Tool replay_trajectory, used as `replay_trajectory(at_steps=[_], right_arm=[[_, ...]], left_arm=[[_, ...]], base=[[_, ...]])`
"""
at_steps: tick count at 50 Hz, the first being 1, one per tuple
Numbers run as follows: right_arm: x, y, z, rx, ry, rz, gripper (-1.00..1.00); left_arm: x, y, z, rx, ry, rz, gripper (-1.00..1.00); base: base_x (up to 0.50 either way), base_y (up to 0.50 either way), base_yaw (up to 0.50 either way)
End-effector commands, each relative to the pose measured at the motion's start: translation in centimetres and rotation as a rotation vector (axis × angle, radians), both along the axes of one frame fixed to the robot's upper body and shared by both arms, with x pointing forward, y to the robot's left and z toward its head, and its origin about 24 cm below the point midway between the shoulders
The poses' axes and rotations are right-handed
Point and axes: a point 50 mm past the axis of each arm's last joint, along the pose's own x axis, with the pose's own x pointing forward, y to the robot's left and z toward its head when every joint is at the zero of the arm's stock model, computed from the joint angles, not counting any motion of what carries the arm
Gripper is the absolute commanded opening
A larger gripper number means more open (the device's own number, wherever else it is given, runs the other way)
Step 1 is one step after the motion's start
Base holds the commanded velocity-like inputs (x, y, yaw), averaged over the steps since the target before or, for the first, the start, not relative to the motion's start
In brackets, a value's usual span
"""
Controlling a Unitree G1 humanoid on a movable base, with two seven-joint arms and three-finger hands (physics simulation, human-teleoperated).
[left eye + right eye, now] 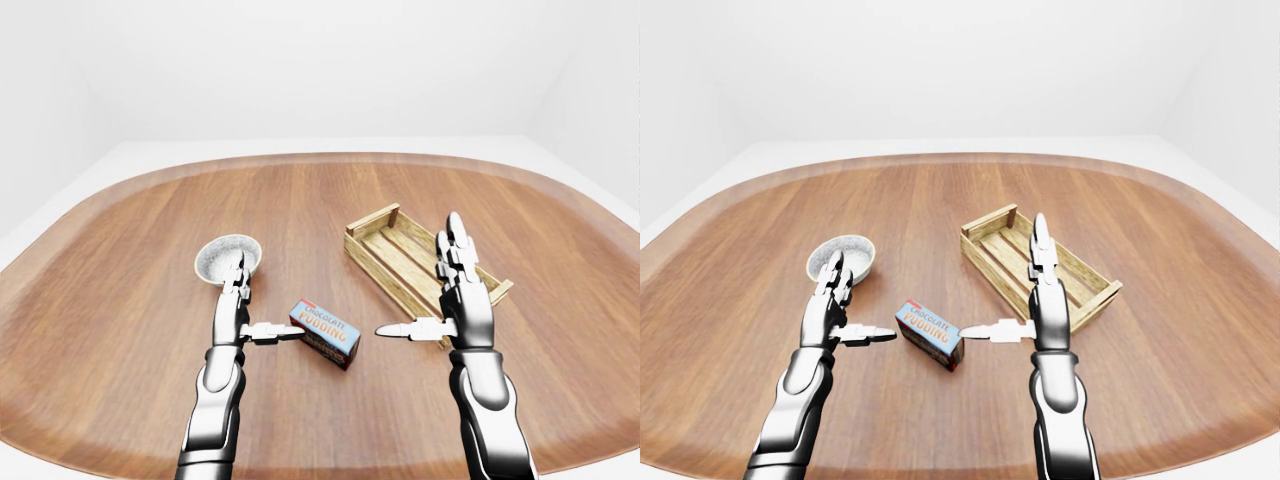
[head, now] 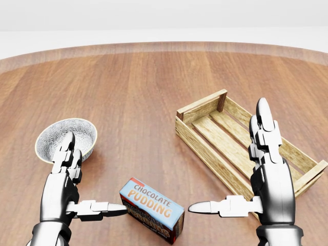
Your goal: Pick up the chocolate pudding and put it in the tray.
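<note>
The pudding box (image 2: 152,209) lies on the wooden worktop (image 2: 138,97) between the two hands, at the bottom of the head view. The left hand (image 2: 69,187) is released, its thumb tip just beside the box's left end. The right hand (image 2: 259,177) is released too, fingers upright, thumb pointing at the box. The wooden tray (image 2: 228,138) sits right of the box; a speckled bowl (image 2: 65,138) sits left.

table (image 2: 143,92): smooth polished wood, I see
tray (image 2: 205,105): rough pale slats
pudding box (image 2: 152,209): printed card
bowl (image 2: 51,136): speckled ceramic
hands: glossy plastic
</note>
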Motion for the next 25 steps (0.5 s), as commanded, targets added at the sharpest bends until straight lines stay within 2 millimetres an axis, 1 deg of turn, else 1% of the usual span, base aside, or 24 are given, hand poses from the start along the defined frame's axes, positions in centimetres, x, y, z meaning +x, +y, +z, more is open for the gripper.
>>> replay_trajectory(at_steps=[1,3,4,7,9,10,11,12,13,14,15,17,22,25], right_arm=[[0.0,0.0,-0.1,0.004,0.004,0.003,1.00],[0.0,0.0,-0.1,0.003,0.005,0.003,1.00],[0.0,0.0,-0.1,0.004,0.003,0.004,1.00],[0.0,-0.1,-0.6,0.001,0.028,0.003,1.00],[0.0,-0.1,-0.5,0.033,0.022,0.023,1.00],[0.0,-0.2,-1.7,0.033,0.075,0.016,1.00],[0.0,-0.2,-1.3,0.029,0.059,0.018,1.00],[0.1,-0.2,-0.4,0.027,0.019,0.020,1.00],[0.1,-0.2,-0.3,0.027,0.016,0.020,1.00],[0.2,-0.2,-2.0,0.027,0.088,0.010,1.00],[0.2,-0.2,-1.3,0.025,0.057,0.015,1.00],[0.1,-0.1,-0.9,0.018,0.042,0.021,1.00],[0.1,0.1,-1.7,0.010,0.076,0.020,1.00],[0.1,0.3,-2.3,-0.028,0.104,0.011,1.00]], left_arm=[[0.0,0.0,0.0,-0.001,-0.001,0.000,1.00],[-0.1,0.0,0.0,0.001,-0.004,0.001,1.00],[-0.1,-0.3,-0.2,0.032,0.006,-0.019,1.00],[0.0,-0.2,-0.5,0.033,0.018,-0.020,1.00],[0.0,-0.2,-0.5,0.032,0.019,-0.020,1.00],[0.1,-0.2,-0.5,0.032,0.020,-0.020,1.00],[0.1,-0.2,-0.5,0.032,0.020,-0.020,1.00],[0.1,-0.2,-0.5,0.031,0.020,-0.020,1.00],[0.1,-0.2,-0.5,0.031,0.020,-0.020,1.00],[0.1,-0.2,-0.5,0.031,0.019,-0.020,1.00],[0.1,-0.2,-0.5,0.032,0.018,-0.021,1.00],[0.1,-0.2,-0.5,0.032,0.017,-0.022,1.00],[0.1,-0.3,-0.5,0.034,0.015,-0.024,1.00],[0.1,-0.3,-0.5,0.036,0.014,-0.026,1.00]], base=[[0.00,0.00,0.00],[0.00,0.00,0.00],[0.00,0.00,0.00],[0.00,0.00,0.00],[0.00,0.00,0.00],[0.00,0.00,0.00],[0.00,0.00,0.00],[0.00,0.00,0.00],[0.00,0.00,0.00],[0.00,0.00,0.00],[0.00,0.00,0.00],[0.00,0.00,0.00],[0.00,0.00,0.00],[0.00,0.00,0.00]])
